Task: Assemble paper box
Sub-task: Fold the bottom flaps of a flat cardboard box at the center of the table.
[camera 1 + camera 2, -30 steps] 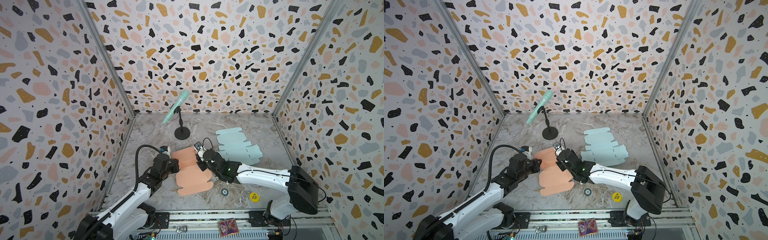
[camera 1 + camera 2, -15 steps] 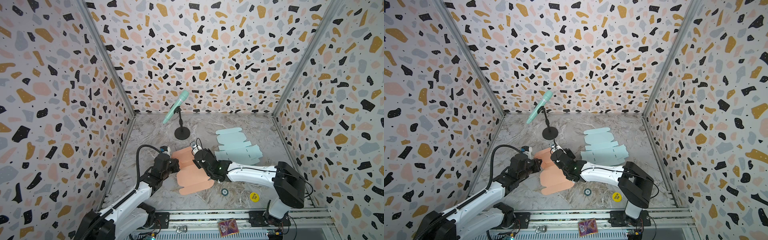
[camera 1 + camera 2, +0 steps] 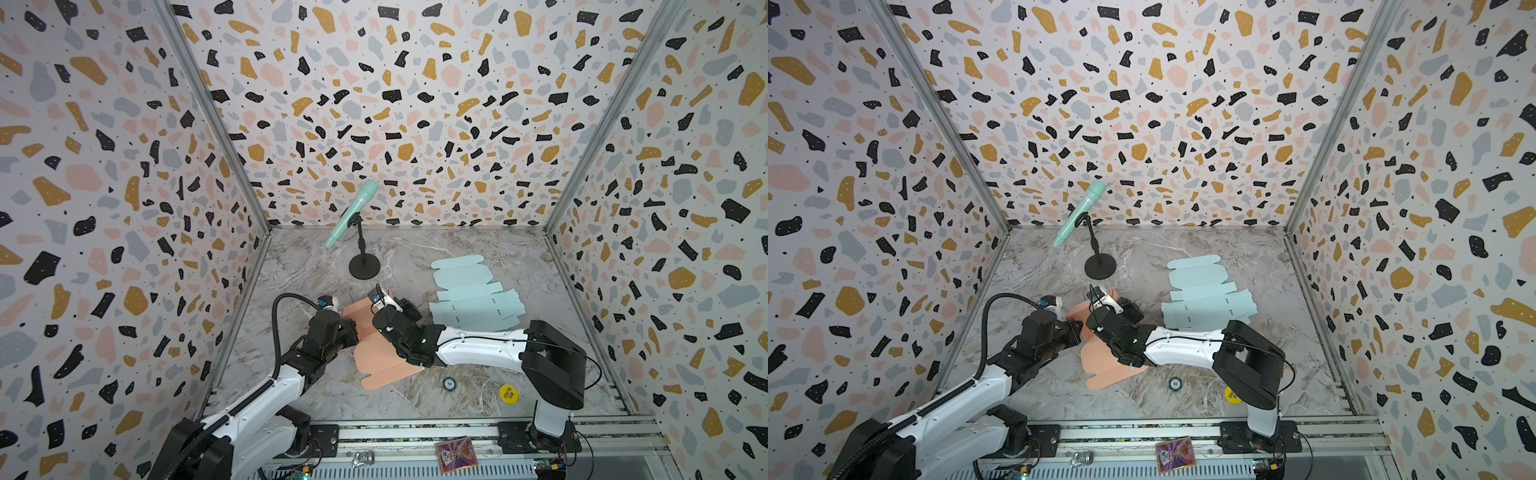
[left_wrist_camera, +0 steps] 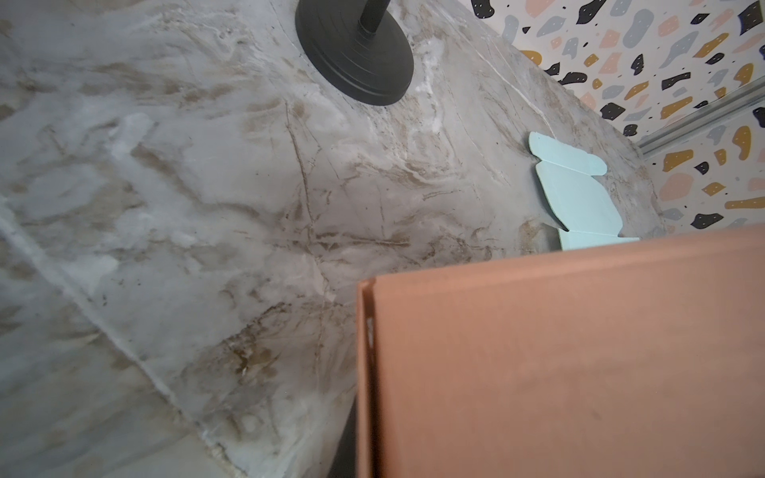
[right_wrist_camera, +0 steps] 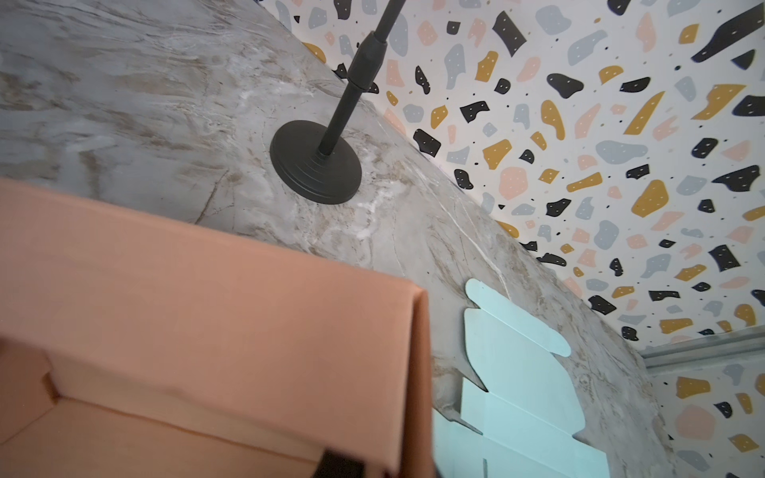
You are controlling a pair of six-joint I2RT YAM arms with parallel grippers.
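**Two hands closed on one orange box blank**

Two flat die-cut paper box blanks lie on the marble desk (image 3: 457, 399): one orange box blank (image 3: 380, 363) near the middle front, partly folded, and one pale blue box blank (image 3: 478, 297) lying flat well to its right. The left hand (image 3: 347, 330) is clamped on the orange blank's left edge. The right hand (image 3: 384, 316) is closed on its raised far panel, which stands up in the right wrist view (image 5: 232, 306). One mint microphone (image 3: 351, 212) sits tilted on one black stand (image 3: 364, 266) behind them. Two round tokens lie in front: one dark chip (image 3: 449, 383) and one yellow disc (image 3: 508, 392).
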